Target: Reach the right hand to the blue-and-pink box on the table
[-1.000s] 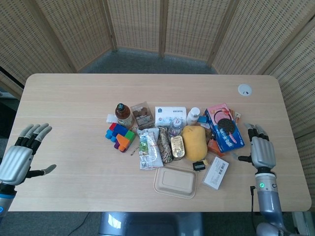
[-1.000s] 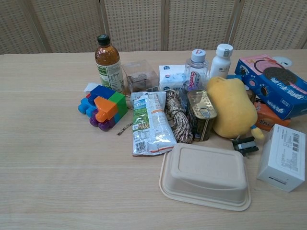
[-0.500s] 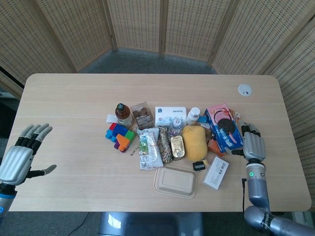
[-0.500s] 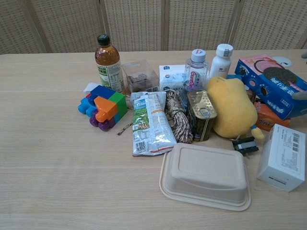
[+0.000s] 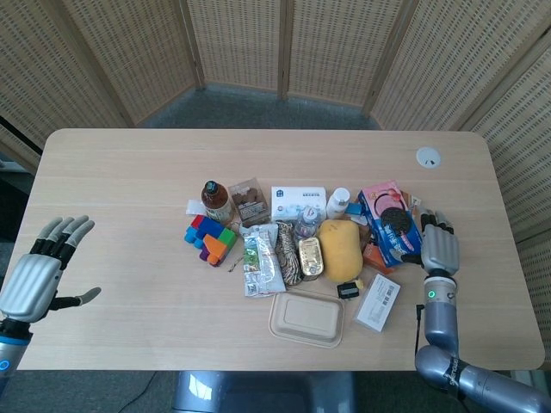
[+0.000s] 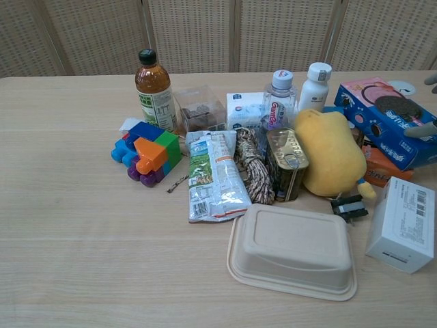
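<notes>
The blue-and-pink box (image 5: 389, 222) with a cookie picture lies at the right end of the clutter, propped on other items. My right hand (image 5: 437, 248) sits right beside the box's right edge, fingers pointing away from me and slightly apart, holding nothing. In the chest view its thumb (image 6: 422, 130) lies against the box (image 6: 382, 119) at the frame's right edge. My left hand (image 5: 34, 277) hovers at the table's left edge, fingers spread, far from everything.
An orange packet (image 5: 376, 256) is tucked under the box, with a yellow plush (image 5: 339, 249) to its left. A white barcode box (image 5: 379, 301) and a beige clamshell container (image 5: 306, 318) lie nearer me. A white disc (image 5: 428, 156) sits at the back right.
My right hand has moved left and forward, from a gap away from the box to right against its right edge. Its thumb now shows over the box in the chest view. The left hand barely moved.
</notes>
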Controlling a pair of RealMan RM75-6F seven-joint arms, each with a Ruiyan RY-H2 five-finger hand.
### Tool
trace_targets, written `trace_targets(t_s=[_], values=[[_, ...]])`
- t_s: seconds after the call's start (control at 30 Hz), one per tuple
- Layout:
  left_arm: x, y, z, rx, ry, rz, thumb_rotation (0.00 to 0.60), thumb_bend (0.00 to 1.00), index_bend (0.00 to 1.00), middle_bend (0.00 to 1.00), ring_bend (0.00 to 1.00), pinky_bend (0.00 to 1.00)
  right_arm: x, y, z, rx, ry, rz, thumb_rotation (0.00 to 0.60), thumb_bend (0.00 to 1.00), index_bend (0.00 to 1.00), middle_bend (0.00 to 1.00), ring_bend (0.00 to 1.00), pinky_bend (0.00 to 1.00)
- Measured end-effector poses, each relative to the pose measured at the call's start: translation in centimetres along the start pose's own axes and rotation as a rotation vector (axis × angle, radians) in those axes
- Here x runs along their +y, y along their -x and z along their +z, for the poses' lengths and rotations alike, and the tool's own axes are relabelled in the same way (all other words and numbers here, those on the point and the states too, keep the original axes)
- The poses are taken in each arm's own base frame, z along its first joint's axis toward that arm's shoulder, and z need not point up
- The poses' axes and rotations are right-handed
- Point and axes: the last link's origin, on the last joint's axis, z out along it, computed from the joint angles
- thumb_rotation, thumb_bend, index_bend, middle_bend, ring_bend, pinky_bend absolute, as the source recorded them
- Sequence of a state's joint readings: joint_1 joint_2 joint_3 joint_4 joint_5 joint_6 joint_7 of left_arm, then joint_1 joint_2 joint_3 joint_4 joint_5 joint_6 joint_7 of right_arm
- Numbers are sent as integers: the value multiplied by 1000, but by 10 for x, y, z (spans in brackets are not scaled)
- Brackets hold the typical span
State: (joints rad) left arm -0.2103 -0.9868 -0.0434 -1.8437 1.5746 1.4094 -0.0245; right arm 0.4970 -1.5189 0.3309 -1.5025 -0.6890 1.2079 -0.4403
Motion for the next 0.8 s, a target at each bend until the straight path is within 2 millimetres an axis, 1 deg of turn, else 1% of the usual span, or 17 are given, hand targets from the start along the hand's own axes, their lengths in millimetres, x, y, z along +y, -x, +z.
trace_targets(t_s=[0.37, 0.67, 0.8], values=[[-2, 2, 1, -5, -2, -1, 600, 131, 0, 0, 0, 0, -11, 11, -2, -54, 8, 3, 486, 0, 0, 0, 0, 0], [-4, 3, 1, -7, -4, -3, 600, 130, 0, 0, 0, 0, -25, 4, -14, -28, -19, 1, 486, 0, 0, 0, 0, 0], [-4, 5, 1, -8, -2, -8, 600, 131, 0, 0, 0, 0, -29, 2, -16, -25, -25, -10, 477, 0, 0, 0, 0, 0]])
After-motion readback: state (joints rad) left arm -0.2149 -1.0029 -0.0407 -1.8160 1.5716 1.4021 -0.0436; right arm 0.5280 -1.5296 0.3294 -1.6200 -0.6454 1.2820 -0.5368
